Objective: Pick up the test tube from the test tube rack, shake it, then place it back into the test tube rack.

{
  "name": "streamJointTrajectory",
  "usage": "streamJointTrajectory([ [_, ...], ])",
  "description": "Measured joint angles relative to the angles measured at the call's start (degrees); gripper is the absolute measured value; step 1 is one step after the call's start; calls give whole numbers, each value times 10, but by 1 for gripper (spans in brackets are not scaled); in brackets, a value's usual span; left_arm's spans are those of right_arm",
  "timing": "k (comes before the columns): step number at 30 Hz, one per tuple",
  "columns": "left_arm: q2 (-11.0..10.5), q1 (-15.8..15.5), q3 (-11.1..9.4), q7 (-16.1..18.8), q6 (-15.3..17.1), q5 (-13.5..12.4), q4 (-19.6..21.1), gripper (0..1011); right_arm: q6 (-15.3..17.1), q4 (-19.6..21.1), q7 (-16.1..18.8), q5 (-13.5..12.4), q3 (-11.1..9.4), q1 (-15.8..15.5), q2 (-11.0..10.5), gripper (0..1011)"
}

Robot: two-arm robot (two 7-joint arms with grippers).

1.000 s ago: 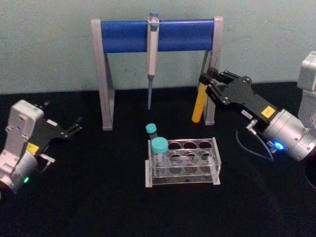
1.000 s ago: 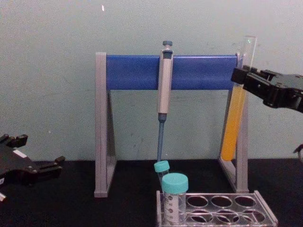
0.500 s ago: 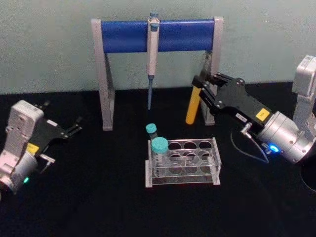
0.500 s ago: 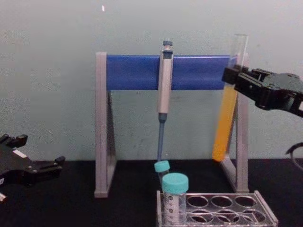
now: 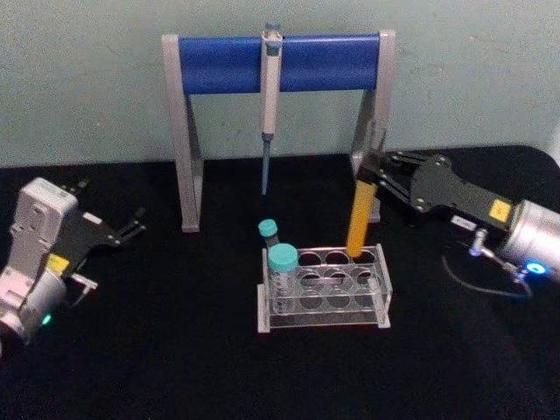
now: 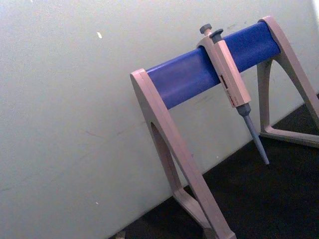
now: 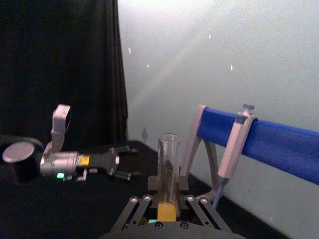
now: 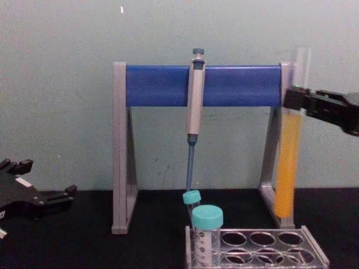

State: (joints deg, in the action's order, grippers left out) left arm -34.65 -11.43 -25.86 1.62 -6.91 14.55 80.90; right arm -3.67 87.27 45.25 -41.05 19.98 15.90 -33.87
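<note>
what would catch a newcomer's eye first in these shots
First the test tube, bright orange-yellow, held upright by the right gripper just above the back right hole of the rack. Behind it is the blue-barred stand with a pipette hanging from it. Two teal-capped tubes sit at the rack's left end, and the left gripper rests open at far left.

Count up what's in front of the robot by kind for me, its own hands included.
test tube, orange liquid, gripped by the right hand: 1
teal-capped tubes: 2
test tube rack: 1
pipette: 1
pipette stand: 1
robot hands, counting the open left hand: 2
Total: 8
</note>
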Motion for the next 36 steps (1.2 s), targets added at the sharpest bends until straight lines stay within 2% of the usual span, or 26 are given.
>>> streamJointTrajectory([
  [3,0,0,0,0,0,0,0,1001,1,1,3,1,0,-1,-15,228],
  [6,0,0,0,0,0,0,0,1001,-15,1,-6,18,-1,-2,-29,228],
  [9,0,0,0,0,0,0,0,1001,-40,-4,-34,49,-1,-2,-33,228],
  [12,0,0,0,0,0,0,0,1001,-71,-12,-80,93,-3,0,-20,228],
  [15,0,0,0,0,0,0,0,1001,-85,-16,-104,116,-5,1,-7,228],
  [16,0,0,0,0,0,0,0,1001,-92,-19,-119,129,-6,3,4,228],
  [21,0,0,0,0,0,0,0,1001,-100,-26,-147,150,-6,9,32,228],
  [24,0,0,0,0,0,0,0,1001,-98,-27,-152,151,-6,12,50,228],
  [27,0,0,0,0,0,0,0,1001,-92,-28,-149,141,-6,13,63,228],
  [30,0,0,0,0,0,0,0,1001,-77,-24,-130,114,-10,12,70,229],
  [31,0,0,0,0,0,0,0,1002,-69,-22,-115,98,-11,11,71,228],
  [32,0,0,0,0,0,0,0,1001,-69,-22,-115,98,-11,11,71,228],
  [35,0,0,0,0,0,0,0,1001,-45,-14,-74,56,-10,9,60,228],
  [36,0,0,0,0,0,0,0,1001,-45,-14,-74,56,-10,9,60,228],
])
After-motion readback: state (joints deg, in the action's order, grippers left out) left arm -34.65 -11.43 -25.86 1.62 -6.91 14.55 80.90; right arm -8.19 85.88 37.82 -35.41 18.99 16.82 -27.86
